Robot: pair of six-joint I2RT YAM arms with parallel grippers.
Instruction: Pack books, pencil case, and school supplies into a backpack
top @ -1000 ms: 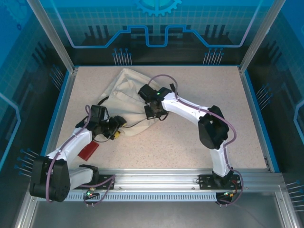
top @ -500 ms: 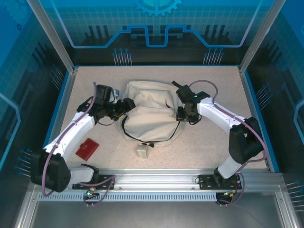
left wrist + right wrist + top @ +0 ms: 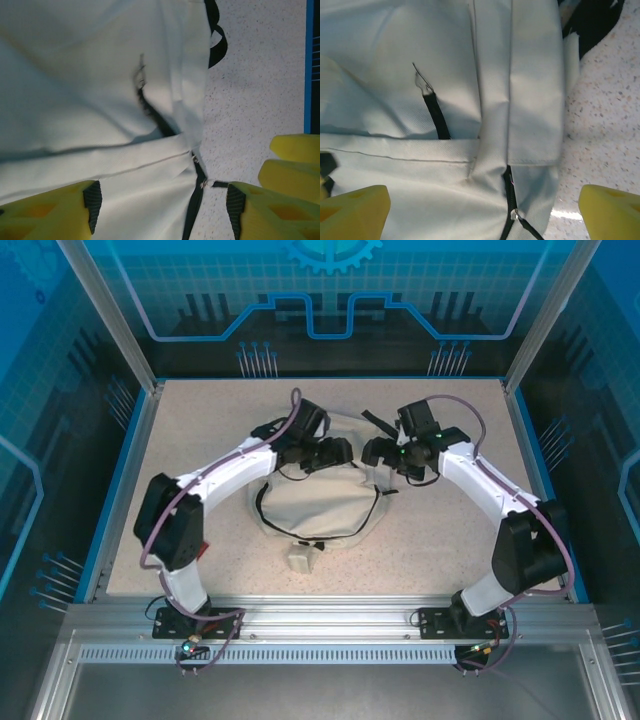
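Observation:
The cream-white backpack (image 3: 315, 505) lies flat at the table's middle, its beige tag (image 3: 303, 558) on the near side. My left gripper (image 3: 335, 453) and right gripper (image 3: 375, 452) face each other over its far end, close together. In the left wrist view the left gripper (image 3: 163, 210) is open, its pads (image 3: 92, 207) astride fabric (image 3: 100, 75) and a black zip with its pull (image 3: 206, 184). The right gripper (image 3: 484, 212) stands wide open above the backpack (image 3: 395, 190), a zip pull (image 3: 516, 216) between its fingers (image 3: 612, 212). The books, pencil case and school supplies are hidden or out of view.
Dark straps (image 3: 378, 422) trail off the backpack's far end. Speckled table (image 3: 450, 530) lies bare to the right. A blue raised rim (image 3: 530, 470) bounds the sides, and a metal rail (image 3: 330, 615) runs along the near edge. The left arm's elbow (image 3: 170, 525) stands at near left.
The backpack went from bunched to flat at the centre. My right gripper let go of it and opened. The left arm swung right to the backpack's far end.

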